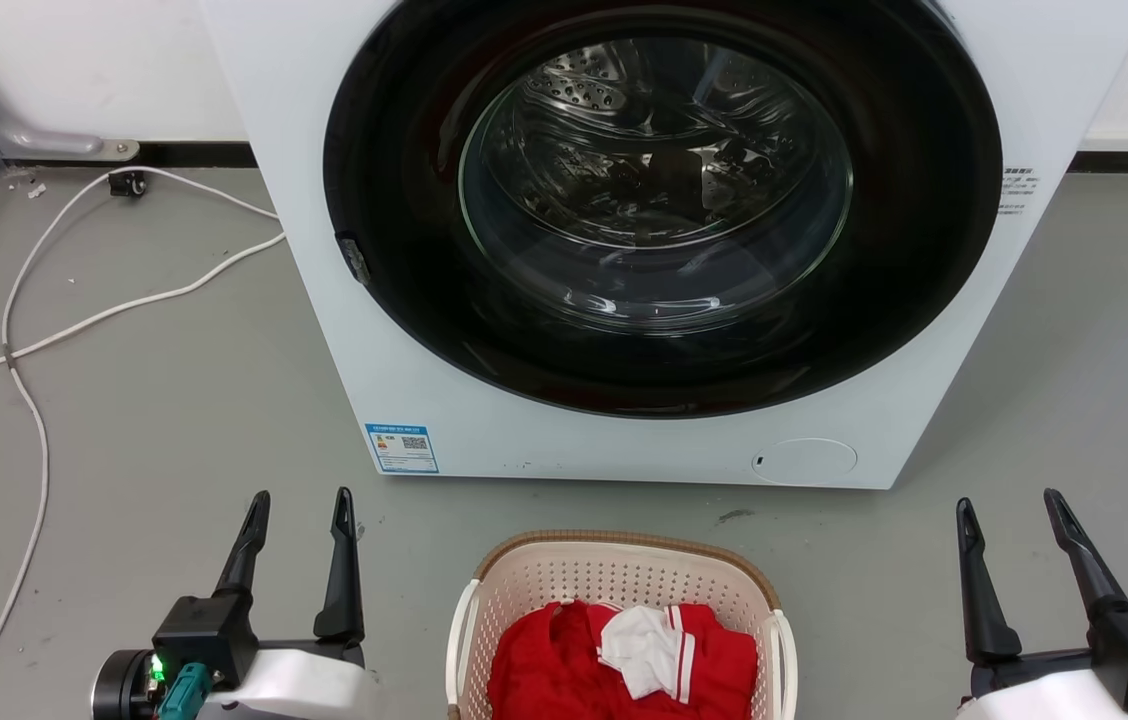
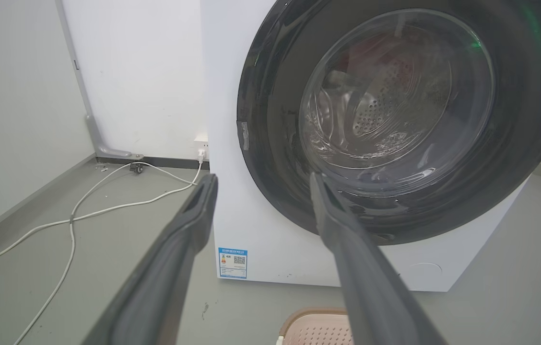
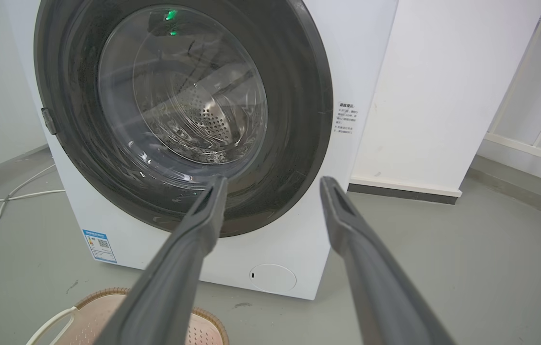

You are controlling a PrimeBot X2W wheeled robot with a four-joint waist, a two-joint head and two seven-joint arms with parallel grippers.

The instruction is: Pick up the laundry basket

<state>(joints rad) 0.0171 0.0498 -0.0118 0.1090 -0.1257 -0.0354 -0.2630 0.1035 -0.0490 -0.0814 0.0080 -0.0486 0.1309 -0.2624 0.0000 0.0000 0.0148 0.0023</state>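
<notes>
While we look down from the head, the rounded-rectangular cream plastic laundry basket (image 1: pixel 614 585), with perforated walls, a brown woven-look rim and white side handles, stands on the grey floor (image 1: pixel 174 420) at the bottom middle. It is just in front of the big white front-loading washing machine (image 1: pixel 484 430), whose round dark door (image 1: pixel 404 260) is closed. Inside the basket lie a crumpled red garment (image 1: pixel 544 670) and, on top of it, a white cloth (image 1: pixel 639 650). Our left gripper (image 1: pixel 302 496) hovers at the lower left, apart from the basket's left side, its two long dark fingers spread wide with nothing between them. Our right gripper (image 1: pixel 1010 500) hovers at the lower right, well apart from the basket's right side, just as wide and just as empty. A white cable (image 1: pixel 44 330) trails over the floor to the left of the machine, and a small blue label (image 1: pixel 402 448) sits at the machine's lower left corner. From the left wrist, we see the left fingers parted and bare against the machine's front, with one corner of the basket's rim at the bottom edge beside the right-hand finger. From the right wrist, the right fingers likewise stand apart holding nothing, and the basket's rim and one white handle show at the lower left, partly behind the left-hand finger.
</notes>
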